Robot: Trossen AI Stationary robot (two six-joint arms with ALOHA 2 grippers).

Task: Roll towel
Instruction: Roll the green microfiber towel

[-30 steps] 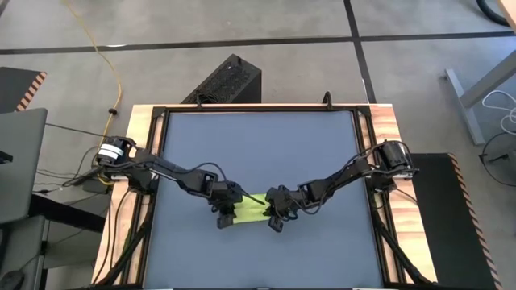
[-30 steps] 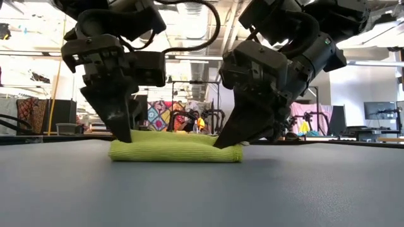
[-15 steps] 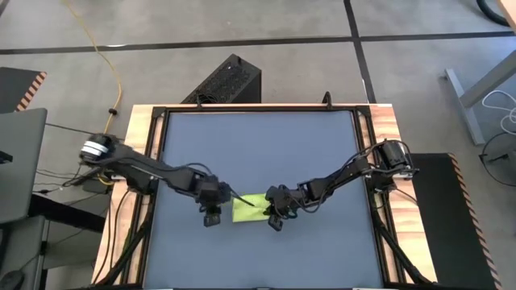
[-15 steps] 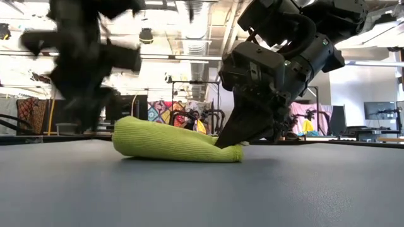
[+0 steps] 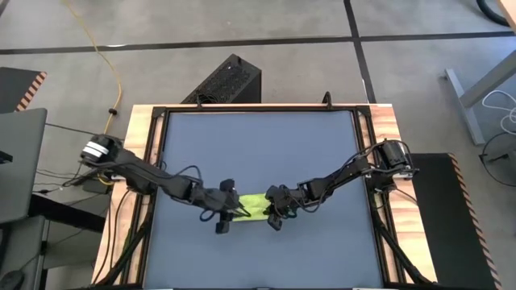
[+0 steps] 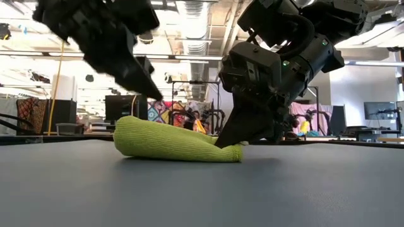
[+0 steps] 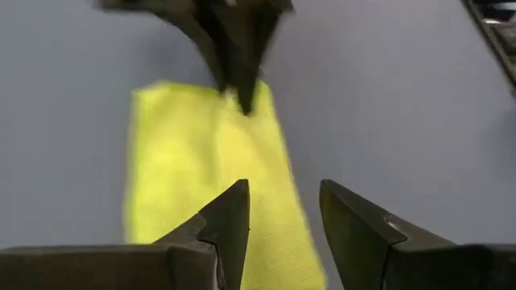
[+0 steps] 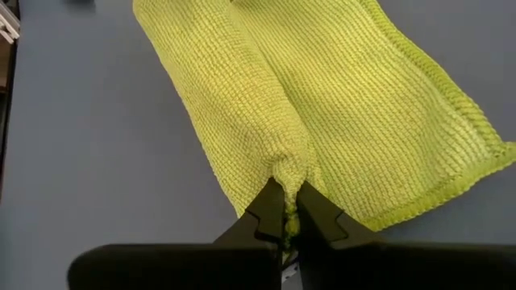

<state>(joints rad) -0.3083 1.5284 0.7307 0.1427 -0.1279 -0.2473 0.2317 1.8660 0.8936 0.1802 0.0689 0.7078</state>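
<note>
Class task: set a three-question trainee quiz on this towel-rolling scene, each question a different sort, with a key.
1. True or false: the right tool is shut on the towel.
2. Which tool has its fingers apart, holding nothing? A) left B) right
3. Fill in: seen from table height, the towel's free end sits ____ than its pinched end.

Key:
1. True; it pinches the towel's end.
2. A; the left tool hangs above the towel with a gap between its fingers.
3. Higher; the free end bulges up, while the pinched end lies flat on the table.
</note>
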